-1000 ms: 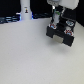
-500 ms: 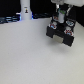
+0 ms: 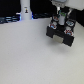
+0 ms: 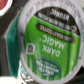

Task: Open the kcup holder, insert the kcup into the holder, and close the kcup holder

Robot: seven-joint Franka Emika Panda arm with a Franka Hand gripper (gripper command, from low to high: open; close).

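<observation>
white table point(image 3: 25, 55) spreads wide; black kcup holder point(image 3: 61, 35) sits toward the exterior view's right, pods showing, seemingly open. gripper point(image 3: 60, 19) hovers over it; we cannot tell its jaw state. the kcup point(image 4: 50, 45), green lid, fills the wrist view. insertion step, we judge; next needs lowering into a free slot.

kcup holder point(image 3: 62, 31) sits at the exterior view's right, tool point(image 3: 60, 17) above it.
</observation>
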